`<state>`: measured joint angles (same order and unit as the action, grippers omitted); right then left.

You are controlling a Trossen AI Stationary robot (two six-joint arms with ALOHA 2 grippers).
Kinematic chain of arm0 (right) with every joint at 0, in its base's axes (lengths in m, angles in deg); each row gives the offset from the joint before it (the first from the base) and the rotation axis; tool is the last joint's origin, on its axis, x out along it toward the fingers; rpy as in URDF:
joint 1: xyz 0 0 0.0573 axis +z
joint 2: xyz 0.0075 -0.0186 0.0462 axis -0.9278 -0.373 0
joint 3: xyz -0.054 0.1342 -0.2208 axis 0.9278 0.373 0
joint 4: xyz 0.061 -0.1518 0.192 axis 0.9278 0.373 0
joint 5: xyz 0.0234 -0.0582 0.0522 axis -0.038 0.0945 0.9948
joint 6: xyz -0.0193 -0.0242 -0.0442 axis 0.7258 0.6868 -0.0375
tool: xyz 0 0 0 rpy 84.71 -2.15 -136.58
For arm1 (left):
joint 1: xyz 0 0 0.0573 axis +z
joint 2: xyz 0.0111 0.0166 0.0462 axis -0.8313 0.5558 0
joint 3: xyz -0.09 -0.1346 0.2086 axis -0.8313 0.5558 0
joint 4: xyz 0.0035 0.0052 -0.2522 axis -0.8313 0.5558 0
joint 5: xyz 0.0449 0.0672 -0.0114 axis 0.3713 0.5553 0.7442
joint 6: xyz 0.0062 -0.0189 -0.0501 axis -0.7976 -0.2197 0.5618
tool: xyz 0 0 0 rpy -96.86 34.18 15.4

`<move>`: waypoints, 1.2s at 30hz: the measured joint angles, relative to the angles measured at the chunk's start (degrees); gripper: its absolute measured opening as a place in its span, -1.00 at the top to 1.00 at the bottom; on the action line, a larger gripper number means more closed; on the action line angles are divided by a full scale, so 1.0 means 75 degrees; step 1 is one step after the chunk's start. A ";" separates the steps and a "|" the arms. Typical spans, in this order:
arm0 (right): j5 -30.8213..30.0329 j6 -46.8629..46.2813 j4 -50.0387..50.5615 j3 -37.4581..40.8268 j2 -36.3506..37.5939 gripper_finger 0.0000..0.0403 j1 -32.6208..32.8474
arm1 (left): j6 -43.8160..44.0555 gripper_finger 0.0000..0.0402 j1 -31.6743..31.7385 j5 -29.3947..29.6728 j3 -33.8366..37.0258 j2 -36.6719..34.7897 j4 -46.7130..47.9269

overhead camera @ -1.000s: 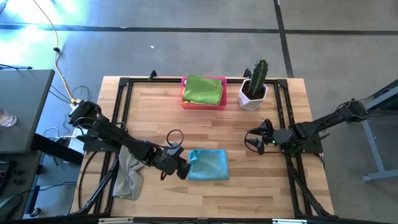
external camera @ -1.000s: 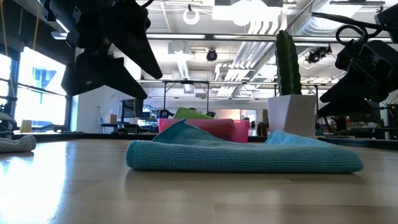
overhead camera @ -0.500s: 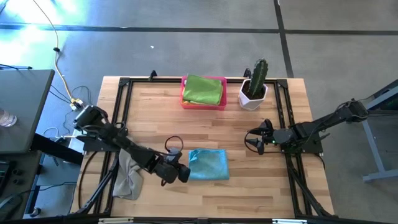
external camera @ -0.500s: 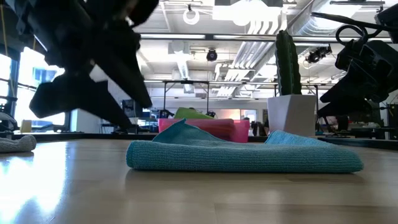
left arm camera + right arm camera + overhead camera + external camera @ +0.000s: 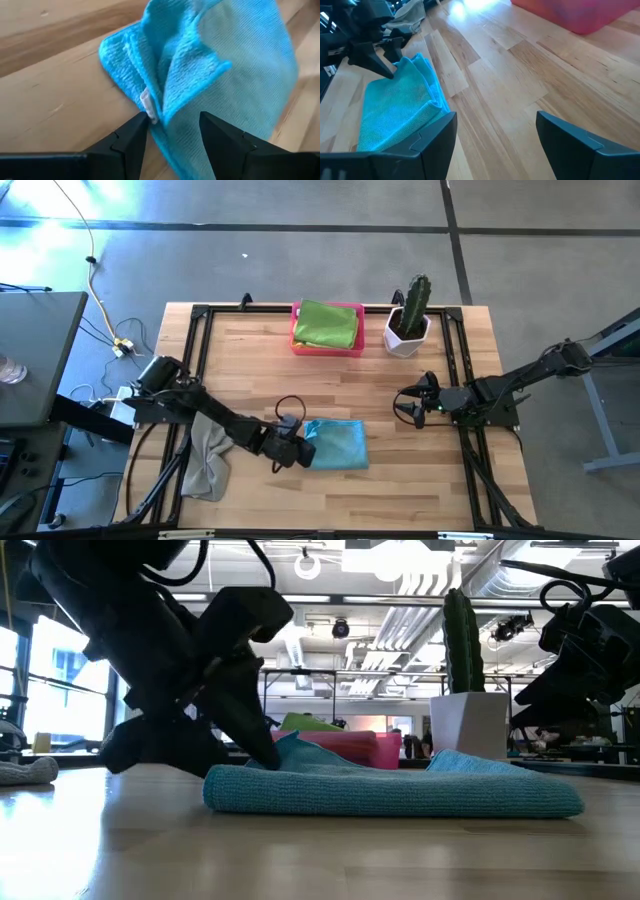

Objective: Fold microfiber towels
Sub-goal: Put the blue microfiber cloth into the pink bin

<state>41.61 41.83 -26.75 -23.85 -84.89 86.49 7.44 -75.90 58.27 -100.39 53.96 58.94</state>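
A light blue microfiber towel [image 5: 338,445] lies folded on the table's near middle, one corner [image 5: 290,740] standing up at its left end. My left gripper [image 5: 172,117] is open, slanting down at that end, one finger on either side of the raised folds and a small white label [image 5: 148,106]. My right gripper [image 5: 495,135] waits open above the table's right side, nothing between its fingers. A grey towel [image 5: 205,455] lies on the table's left side. A lime green towel [image 5: 327,323] lies folded in the pink tray [image 5: 327,351]. My left gripper has its fingers [image 5: 134,135] astride the blue towel's raised left corner [image 5: 165,95], coming from the table's left and slanting down. Whether a fingertip touches the cloth or the label, I cannot tell. The towel lies folded on the table.
A cactus in a white pot [image 5: 408,320] stands at the far right beside the pink tray. A black frame [image 5: 200,315] runs round the table's edges. Bare wood lies between the blue towel and the tray and near the front edge.
My left gripper has come down from above the table to the blue towel's left end, its arm leaning farther over the table. The towel has kept its place and shape.
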 joint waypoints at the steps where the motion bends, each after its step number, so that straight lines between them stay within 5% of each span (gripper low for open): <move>1: 0.0000 -0.0001 -0.0001 0.0000 0.0000 -0.31 0.0000 | 0.0034 0.12 0.0027 0.0098 0.0000 0.0034 -0.0074; 9: 0.0000 -0.0001 -0.0002 0.0000 0.0000 -0.31 0.0000 | -0.0229 -0.16 0.0080 0.1144 0.0000 0.0071 -0.0220; 19: 0.0000 -0.0001 0.0002 0.0000 0.0001 -0.31 0.0003 | -0.0365 -0.26 0.0141 0.1062 -0.0026 0.0811 -0.1538; 24: 0.0000 -0.0001 0.0004 -0.0003 0.0000 -0.31 0.0003 | -0.1584 -0.26 0.0122 0.1108 -0.0020 0.1163 -0.2361; 30: 0.0000 -0.0001 0.0004 -0.0003 0.0000 -0.31 0.0003 | -0.2000 -0.14 0.0172 0.0998 -0.0020 0.1219 -0.2398; 36: 0.0000 -0.0001 0.0004 -0.0003 0.0000 -0.31 0.0003 | -0.2272 0.28 0.0296 0.0738 -0.0020 0.1225 -0.2387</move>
<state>41.61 41.82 -26.72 -23.87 -84.89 86.52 -9.60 -73.68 63.81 -100.55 63.15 41.04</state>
